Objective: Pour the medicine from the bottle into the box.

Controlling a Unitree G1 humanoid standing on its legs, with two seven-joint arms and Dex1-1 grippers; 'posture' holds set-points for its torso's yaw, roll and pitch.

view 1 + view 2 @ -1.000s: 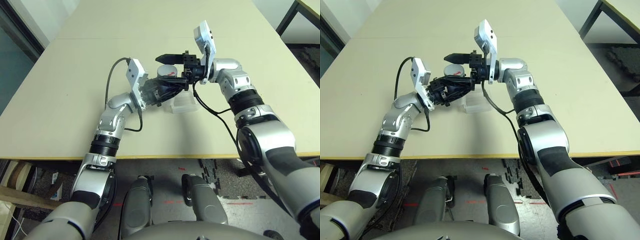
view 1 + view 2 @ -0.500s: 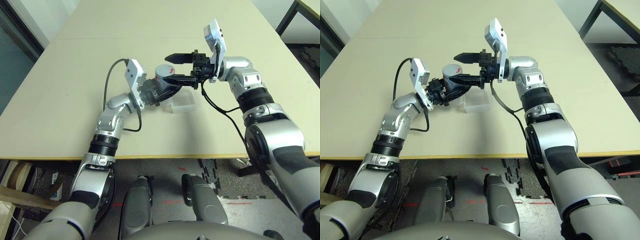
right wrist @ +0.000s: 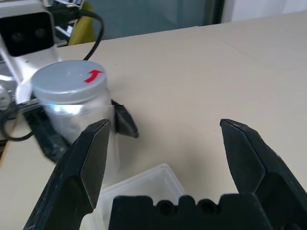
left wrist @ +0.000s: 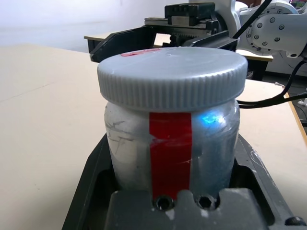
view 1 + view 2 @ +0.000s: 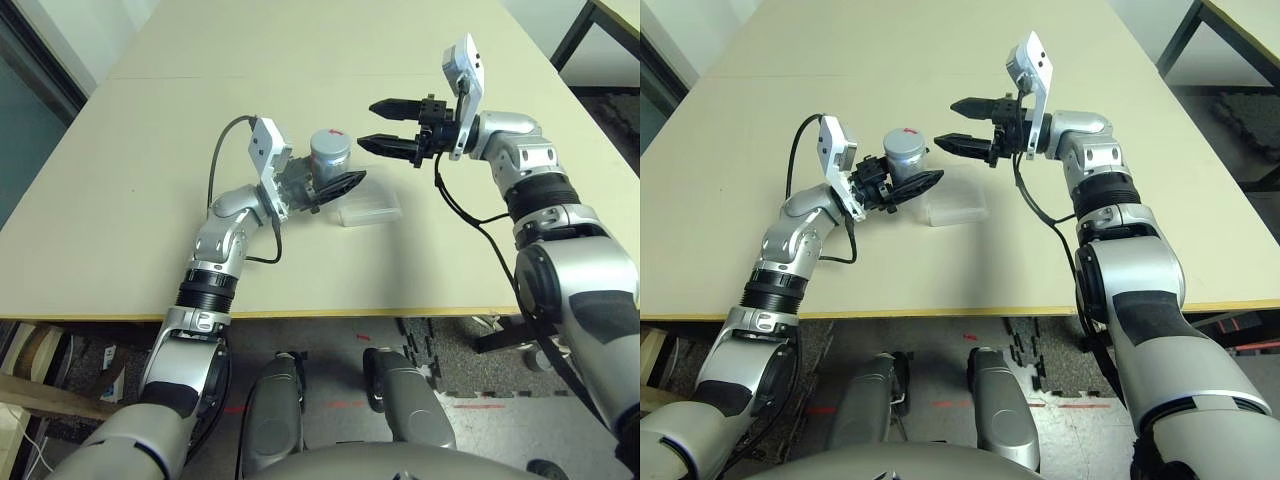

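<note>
Now: Bottle Clamped in Left Tool, Right Tool Spread Wide Beside It

Upright above the pale surface (image 5: 150, 180), the bottle (image 5: 329, 158) is held between the two black fingers of the left tool (image 5: 335, 187), which is clenched around its lower body. The left wrist view shows this grip plainly: the silvery bottle sits low between the fingers, a red strip running down its side and a ridged grey cap (image 4: 171, 76) seated on top. A small red mark lies on the cap's flat face, seen from the head camera and from the right wrist.

The right tool (image 5: 388, 124) hangs above the surface to the right of the bottle, pointing toward it, with its jaws spread wide and nothing between them. It is apart from the bottle and does not touch it. In the right wrist view the two black fingers (image 3: 86, 163) frame the bottle on one side and bare surface on the other.

The box (image 5: 368, 208), a shallow tray of clear plastic, lies flat on the surface just beside the bottle, on its right and slightly nearer the robot, below the tips of the left tool's fingers. Those fingertips do not touch its rim. Its corner shows in the right wrist view (image 3: 144, 184). Whether anything lies inside the box cannot be made out.

A black cable (image 5: 215, 165) loops from the left wrist camera back along the silver forearm.
</note>
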